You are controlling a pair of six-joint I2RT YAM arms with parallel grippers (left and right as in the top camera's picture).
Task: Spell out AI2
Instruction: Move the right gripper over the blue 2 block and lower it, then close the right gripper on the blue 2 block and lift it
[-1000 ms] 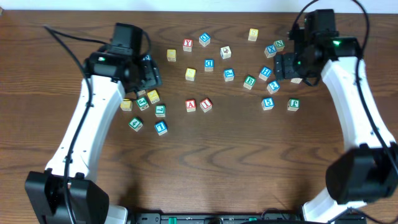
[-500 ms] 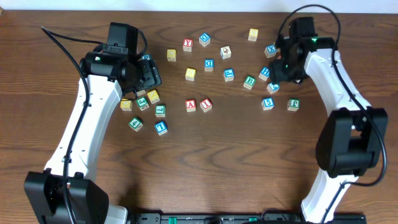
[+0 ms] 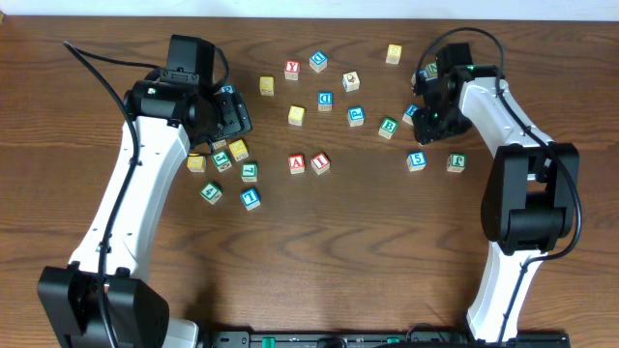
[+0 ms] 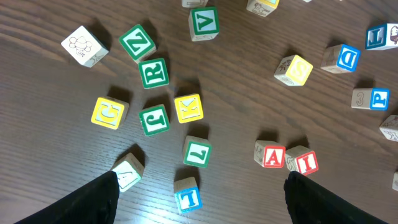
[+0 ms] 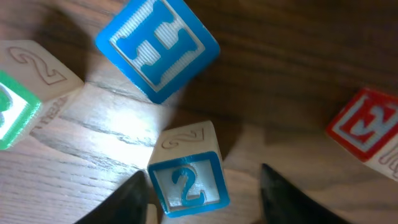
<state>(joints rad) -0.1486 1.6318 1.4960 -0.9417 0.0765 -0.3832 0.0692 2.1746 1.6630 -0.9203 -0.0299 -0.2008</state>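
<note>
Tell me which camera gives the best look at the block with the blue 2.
The right wrist view: the blue 2 block sits close up, digit sharp, between the fingers of the right pincer. Overhead, the right arm covers it; the left wrist view misses it.

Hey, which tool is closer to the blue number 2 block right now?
Right. The right tool straddles the blue 2 block, one finger on each side. The left tool hangs far off, near the A block and the I block.
</note>
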